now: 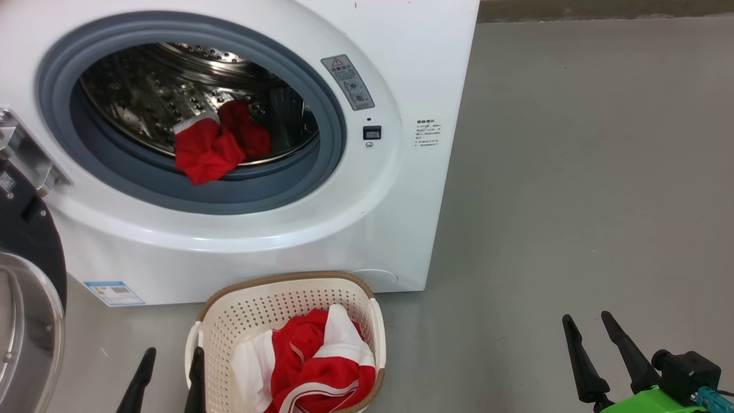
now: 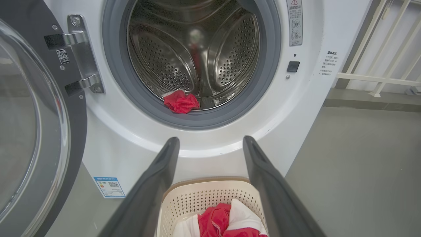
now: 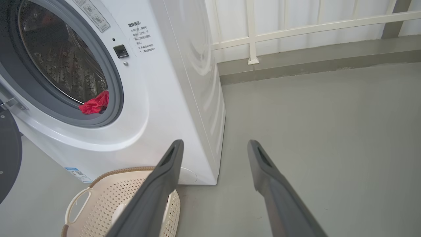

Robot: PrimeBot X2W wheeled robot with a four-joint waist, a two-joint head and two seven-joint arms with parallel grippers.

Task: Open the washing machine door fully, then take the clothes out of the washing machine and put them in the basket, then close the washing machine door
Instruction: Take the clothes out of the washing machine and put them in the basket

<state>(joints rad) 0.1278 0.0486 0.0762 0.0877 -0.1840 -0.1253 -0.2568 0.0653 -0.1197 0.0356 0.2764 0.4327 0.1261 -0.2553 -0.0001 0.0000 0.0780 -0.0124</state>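
Observation:
The white washing machine (image 1: 401, 69) stands with its door (image 1: 26, 321) swung wide open at the left, also seen in the left wrist view as the door (image 2: 29, 125). One red garment (image 1: 215, 143) lies at the front lip of the steel drum, over the grey rubber ring (image 1: 332, 172). The cream basket (image 1: 229, 321) sits on the floor before the machine, holding red and white clothes (image 1: 315, 361). My left gripper (image 1: 172, 358) is open and empty just left of the basket. My right gripper (image 1: 588, 324) is open and empty, low at the right over bare floor.
Grey floor (image 1: 573, 172) stretches right of the machine. A white railing (image 3: 296, 29) on a low kerb runs along the back wall. The open door takes up the space to the left of the basket.

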